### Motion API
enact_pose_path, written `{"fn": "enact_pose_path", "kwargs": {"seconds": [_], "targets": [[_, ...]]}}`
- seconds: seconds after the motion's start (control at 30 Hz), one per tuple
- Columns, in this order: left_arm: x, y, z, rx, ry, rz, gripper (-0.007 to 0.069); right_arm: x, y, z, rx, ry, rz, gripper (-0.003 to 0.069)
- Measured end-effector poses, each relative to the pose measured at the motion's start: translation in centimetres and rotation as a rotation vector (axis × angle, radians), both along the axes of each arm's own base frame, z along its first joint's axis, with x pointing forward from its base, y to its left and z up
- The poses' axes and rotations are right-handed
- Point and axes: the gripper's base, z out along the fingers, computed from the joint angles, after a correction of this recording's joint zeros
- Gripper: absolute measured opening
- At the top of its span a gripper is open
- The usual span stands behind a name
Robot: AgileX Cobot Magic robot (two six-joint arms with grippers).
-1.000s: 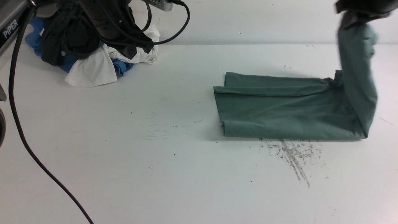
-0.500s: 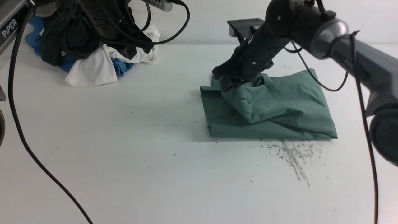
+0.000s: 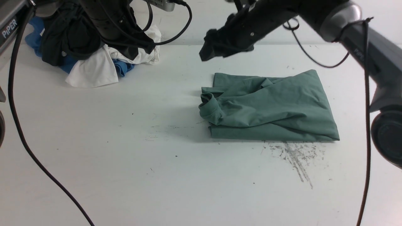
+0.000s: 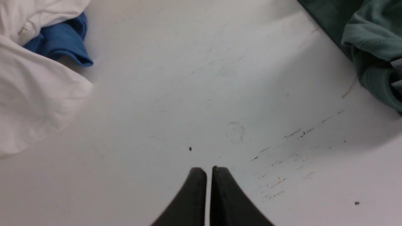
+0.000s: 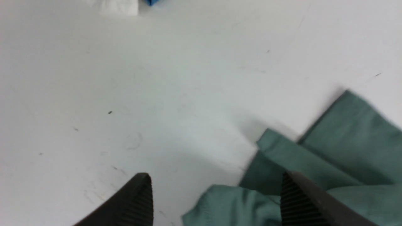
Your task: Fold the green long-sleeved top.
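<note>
The green long-sleeved top (image 3: 270,106) lies folded on the bench (image 3: 125,175); right pincer (image 3: 209,51) hangs above it, apart; left pincer (image 4: 209,170) together.

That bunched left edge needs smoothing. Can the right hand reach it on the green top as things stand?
Probably yes. The right hand hovers open over the left end of the green top, with nothing between it and the bunched edge.

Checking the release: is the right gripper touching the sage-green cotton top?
Apart. Front view: open right gripper hangs above the sage-green cotton top, white table showing between.
</note>
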Motion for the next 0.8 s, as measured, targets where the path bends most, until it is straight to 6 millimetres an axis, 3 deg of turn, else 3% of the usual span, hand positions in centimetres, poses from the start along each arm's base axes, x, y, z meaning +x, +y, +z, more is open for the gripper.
{"fn": "enact_pose_path", "kwargs": {"seconds": [0.07,0.17,0.33,0.43,0.63,0.8], "targets": [[0.0,-0.2,0.0,-0.025,0.007,-0.008,0.0006,0.1,-1.2,0.8,-0.072,-0.038,-0.026,0.0470],[-0.1,-1.3,-0.4,-0.079,0.027,-0.053,0.0006,1.1,-3.5,0.4,-0.171,-0.051,-0.096,0.0384],[-0.1,-5.1,-3.1,-0.156,0.104,-0.169,0.0006,3.2,-6.0,-3.5,-0.282,0.001,-0.176,0.0134],[-0.2,-8.9,-6.1,-0.186,0.156,-0.271,0.0006,4.3,-7.5,-6.3,-0.317,0.062,-0.243,0.0021],[0.1,-14.3,-12.5,-0.194,0.177,-0.351,0.0006,5.1,-10.3,-8.2,-0.319,0.130,-0.309,-0.0013],[1.0,-14.0,-16.6,-0.132,0.235,-0.289,0.0006,5.0,-10.5,-10.2,-0.298,0.197,-0.293,-0.0015]]}}
